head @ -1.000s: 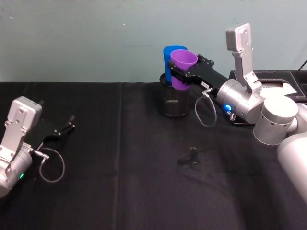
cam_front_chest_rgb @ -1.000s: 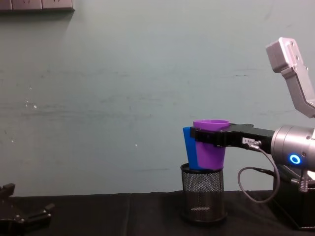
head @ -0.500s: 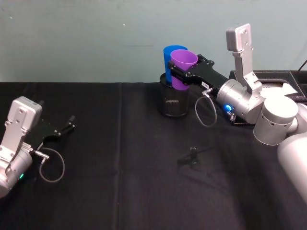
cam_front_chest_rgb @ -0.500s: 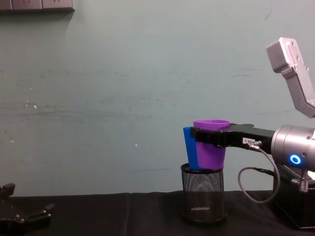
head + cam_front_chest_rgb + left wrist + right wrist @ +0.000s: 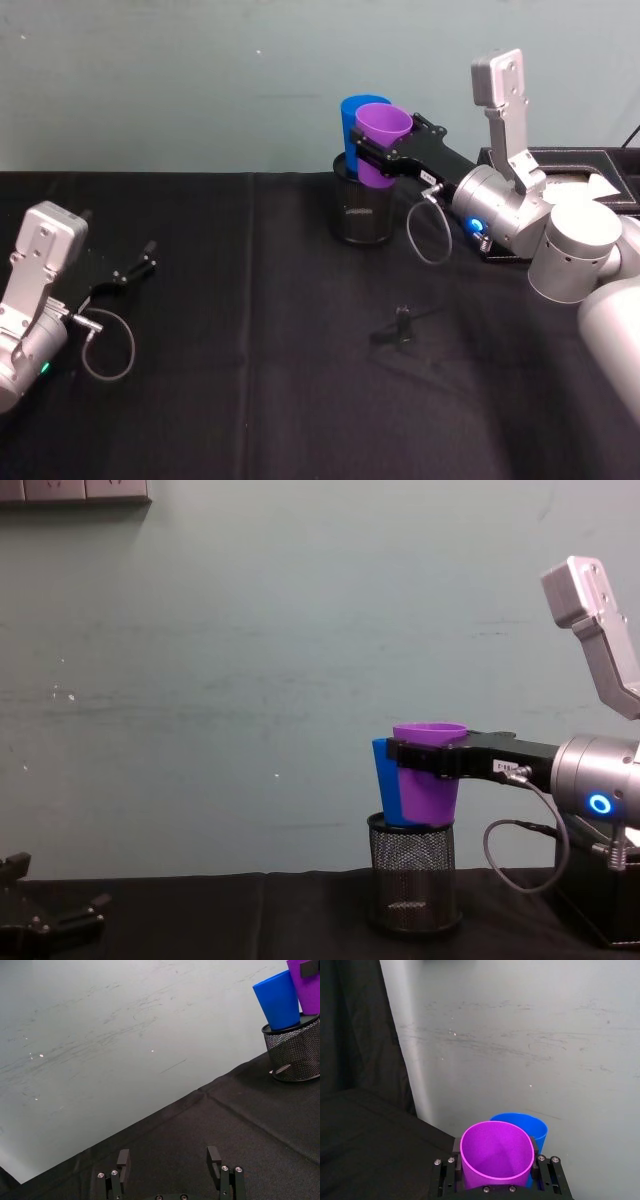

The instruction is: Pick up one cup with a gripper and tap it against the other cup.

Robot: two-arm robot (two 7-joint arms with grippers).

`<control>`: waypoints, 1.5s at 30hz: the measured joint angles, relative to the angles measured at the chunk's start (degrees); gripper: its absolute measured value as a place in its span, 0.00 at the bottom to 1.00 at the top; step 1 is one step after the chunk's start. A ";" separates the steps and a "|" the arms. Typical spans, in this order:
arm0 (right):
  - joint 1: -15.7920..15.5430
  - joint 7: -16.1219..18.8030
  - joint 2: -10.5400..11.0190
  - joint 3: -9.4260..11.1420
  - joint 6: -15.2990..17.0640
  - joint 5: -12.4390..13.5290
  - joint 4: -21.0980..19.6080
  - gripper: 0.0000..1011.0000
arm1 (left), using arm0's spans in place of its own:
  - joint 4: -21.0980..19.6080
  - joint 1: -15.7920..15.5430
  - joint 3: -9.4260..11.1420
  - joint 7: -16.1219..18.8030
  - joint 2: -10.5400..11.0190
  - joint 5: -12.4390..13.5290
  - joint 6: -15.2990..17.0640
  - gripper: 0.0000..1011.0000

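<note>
Upper centre of the head view: the right gripper [image 5: 386, 142] clamps the purple tumbler [image 5: 383, 128] below its rim, upright and seemingly touching the blue tumbler [image 5: 349, 122] seated in the wire-mesh pen holder [image 5: 362, 215] — likely the tap itself. The left gripper [image 5: 146, 257] rests lower left, spread, empty.

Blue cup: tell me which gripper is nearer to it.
Right. The right gripper, shut on the purple cup, is right beside the blue cup; the left gripper sits open, far off to the left.
</note>
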 joint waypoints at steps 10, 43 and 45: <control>0.00 0.00 0.00 0.00 0.00 0.00 0.00 0.73 | 0.00 0.00 0.00 0.00 0.00 0.00 0.00 0.99; 0.00 0.00 0.00 0.00 0.00 0.00 0.00 0.73 | 0.00 0.00 0.00 0.00 0.00 0.00 0.00 0.99; 0.00 0.00 0.00 0.00 0.00 0.00 0.00 0.73 | 0.00 0.00 0.00 0.00 0.00 0.00 0.00 0.99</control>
